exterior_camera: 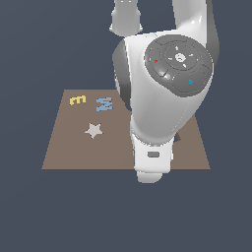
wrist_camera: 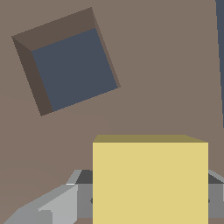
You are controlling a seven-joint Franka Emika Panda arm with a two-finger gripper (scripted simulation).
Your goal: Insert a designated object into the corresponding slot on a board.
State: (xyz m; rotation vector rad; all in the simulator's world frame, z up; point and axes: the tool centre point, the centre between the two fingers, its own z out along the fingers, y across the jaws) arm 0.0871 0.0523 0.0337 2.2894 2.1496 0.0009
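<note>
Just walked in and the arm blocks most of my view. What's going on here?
The robot arm is bent low over a brown board that carries a yellow E, a blue M and a pale star. In the wrist view its pincer is shut on the yellow square block, a finger showing on either side. The block is beside the square slot, not over it, and the slot is empty and turned relative to the block.

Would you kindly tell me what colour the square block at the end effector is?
Yellow. The square block shows best in the wrist view.
</note>
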